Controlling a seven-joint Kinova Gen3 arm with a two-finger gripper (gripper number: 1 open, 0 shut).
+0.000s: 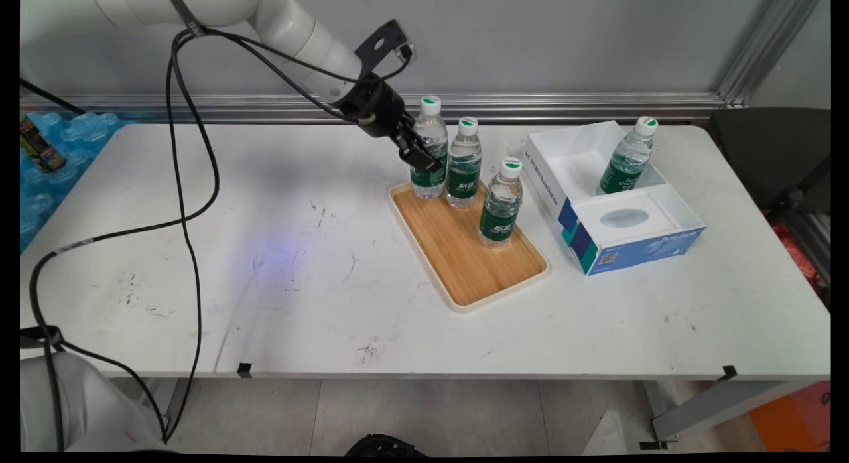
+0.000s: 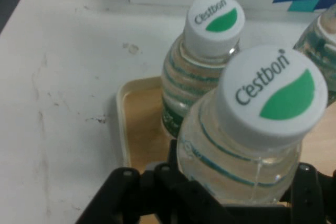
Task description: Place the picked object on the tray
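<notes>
**Gripper round the back-left bottle on the tray**

Gripper (image 1: 419, 152) sits low at the back-left bottle (image 1: 430, 154), body w/ green label between the jaws; hand view shows its white cap (image 2: 272, 94) close above the linkage. Fingers look closed on it, bottle upright, base apparently on the wooden tray (image 1: 464, 257). Two more bottles stand just beside on the tray. A fourth leans in the open white box (image 1: 613, 191) at the bench's (image 1: 265, 251) right.

Upright capped water bottle (image 1: 429, 151) at wooden tray's (image 1: 464, 251) far corner, between claw (image 1: 419, 154) fingers
</notes>
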